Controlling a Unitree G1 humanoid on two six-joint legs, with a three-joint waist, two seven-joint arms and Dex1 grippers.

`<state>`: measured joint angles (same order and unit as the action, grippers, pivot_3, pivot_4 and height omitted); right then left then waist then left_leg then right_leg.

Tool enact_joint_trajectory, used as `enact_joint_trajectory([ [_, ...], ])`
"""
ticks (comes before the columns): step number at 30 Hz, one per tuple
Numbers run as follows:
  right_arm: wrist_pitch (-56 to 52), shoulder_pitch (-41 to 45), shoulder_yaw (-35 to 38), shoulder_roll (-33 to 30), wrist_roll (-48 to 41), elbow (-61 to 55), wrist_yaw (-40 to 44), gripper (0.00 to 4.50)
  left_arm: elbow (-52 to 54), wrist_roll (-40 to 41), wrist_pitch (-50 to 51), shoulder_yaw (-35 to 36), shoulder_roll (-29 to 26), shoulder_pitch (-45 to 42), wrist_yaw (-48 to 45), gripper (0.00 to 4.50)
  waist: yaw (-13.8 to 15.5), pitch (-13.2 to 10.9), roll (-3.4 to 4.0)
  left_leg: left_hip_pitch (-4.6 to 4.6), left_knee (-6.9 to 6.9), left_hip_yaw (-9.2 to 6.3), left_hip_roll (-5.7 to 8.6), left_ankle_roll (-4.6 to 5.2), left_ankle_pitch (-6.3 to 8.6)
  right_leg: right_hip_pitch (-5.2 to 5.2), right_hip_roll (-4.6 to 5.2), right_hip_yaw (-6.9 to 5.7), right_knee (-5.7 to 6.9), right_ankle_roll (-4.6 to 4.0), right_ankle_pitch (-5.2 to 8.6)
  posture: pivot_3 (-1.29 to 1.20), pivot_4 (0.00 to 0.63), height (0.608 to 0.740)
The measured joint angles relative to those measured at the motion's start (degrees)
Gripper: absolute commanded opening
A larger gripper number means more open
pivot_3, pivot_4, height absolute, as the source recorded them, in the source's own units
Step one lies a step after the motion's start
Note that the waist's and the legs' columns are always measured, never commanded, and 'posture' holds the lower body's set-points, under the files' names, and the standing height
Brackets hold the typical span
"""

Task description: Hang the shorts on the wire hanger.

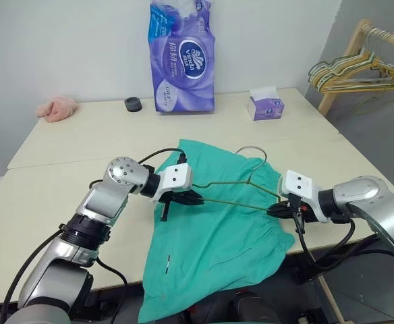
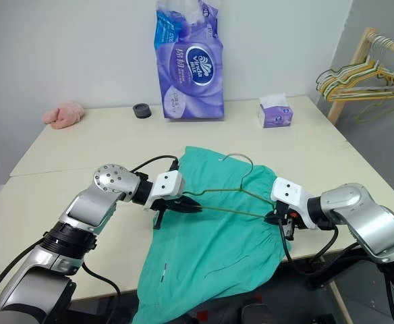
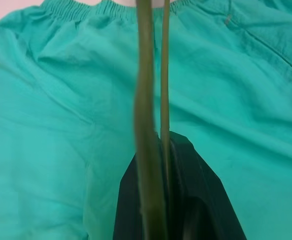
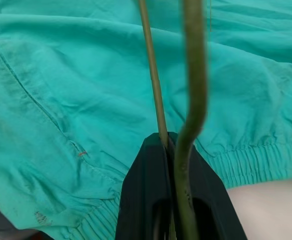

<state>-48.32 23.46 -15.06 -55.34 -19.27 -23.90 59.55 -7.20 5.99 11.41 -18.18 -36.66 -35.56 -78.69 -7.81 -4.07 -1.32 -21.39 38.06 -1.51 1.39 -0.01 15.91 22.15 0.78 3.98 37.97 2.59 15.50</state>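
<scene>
The teal-green shorts lie spread on the table, with one leg hanging over the front edge. The thin wire hanger is held just above them, its hook pointing to the far side. My left gripper is shut on the hanger's left corner. My right gripper is shut on its right corner, near the waistband. In the left wrist view two wires run out from between the black fingers over the cloth. The right wrist view likewise shows the wire pinched between the fingers.
At the back of the table stand a purple tissue pack, a small tissue box and a black roll. A pink cloth lies at the far left. A wooden rack with yellow and green hangers stands at the right.
</scene>
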Motion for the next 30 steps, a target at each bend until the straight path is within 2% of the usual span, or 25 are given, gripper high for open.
enact_joint_trajectory([
  [3, -0.7, -0.1, 0.1, 0.0, 0.0, -0.1, 0.1, 0.01, 0.0, 0.2, 1.4, 0.0, 0.4, 0.1, 0.0, 0.00, 0.0, 0.0, 0.00, -0.08, 0.04, 0.00, 0.00, 0.00, 0.00, 0.07, 0.01, -0.01, 0.00, -0.15, -0.10, -0.16, 0.044, 0.740],
  [7, -1.2, -0.6, 0.2, 0.1, 0.0, -0.5, 0.0, 0.00, -0.1, 2.0, 5.7, 0.8, 1.6, 0.7, 0.6, 0.95, 0.0, 0.0, 0.00, -0.13, 0.04, -0.03, 0.00, 0.00, 0.00, 0.12, 0.01, -0.04, 0.01, -0.16, -0.10, -0.16, 0.045, 0.740],
  [13, -1.3, -1.7, 1.0, 0.4, -0.1, -0.7, -1.1, 0.00, -0.9, 5.6, 9.0, 4.1, 5.1, 0.7, 4.0, 2.75, 0.1, 0.0, 0.00, -0.17, 0.07, -0.05, 0.01, 0.00, 0.00, 0.11, 0.03, -0.05, 0.01, -0.16, -0.11, -0.16, 0.043, 0.740],
  [18, -2.4, -5.0, 5.0, 0.8, -1.8, -1.3, -2.7, 0.00, -6.4, 10.1, 13.4, 10.5, 6.8, -1.9, 8.6, 2.75, 0.2, 0.0, -0.01, -0.19, 0.10, -0.12, 0.01, 0.00, 0.00, 0.13, 0.02, -0.12, 0.05, -0.15, -0.11, -0.16, 0.040, 0.740],
  [25, -6.8, -17.0, 17.4, 1.2, -5.7, -5.5, -7.4, 0.00, -11.9, 15.8, 20.2, 20.1, 7.7, -3.7, 15.0, 2.75, 0.8, 0.0, -0.02, -0.28, 0.11, -0.22, 0.04, 0.00, 0.00, 0.14, 0.04, -0.19, 0.04, -0.23, -0.18, -0.18, 0.043, 0.740],
  [30, -11.6, -26.9, 29.6, 4.7, -9.2, -9.2, -11.5, 0.00, -9.9, 17.5, 23.5, 19.6, 5.8, -1.3, 12.6, 2.75, 1.4, 0.0, -0.01, -0.30, 0.10, -0.25, 0.05, -0.01, 0.00, 0.14, 0.04, -0.22, 0.04, -0.23, -0.18, -0.19, 0.046, 0.740],
])
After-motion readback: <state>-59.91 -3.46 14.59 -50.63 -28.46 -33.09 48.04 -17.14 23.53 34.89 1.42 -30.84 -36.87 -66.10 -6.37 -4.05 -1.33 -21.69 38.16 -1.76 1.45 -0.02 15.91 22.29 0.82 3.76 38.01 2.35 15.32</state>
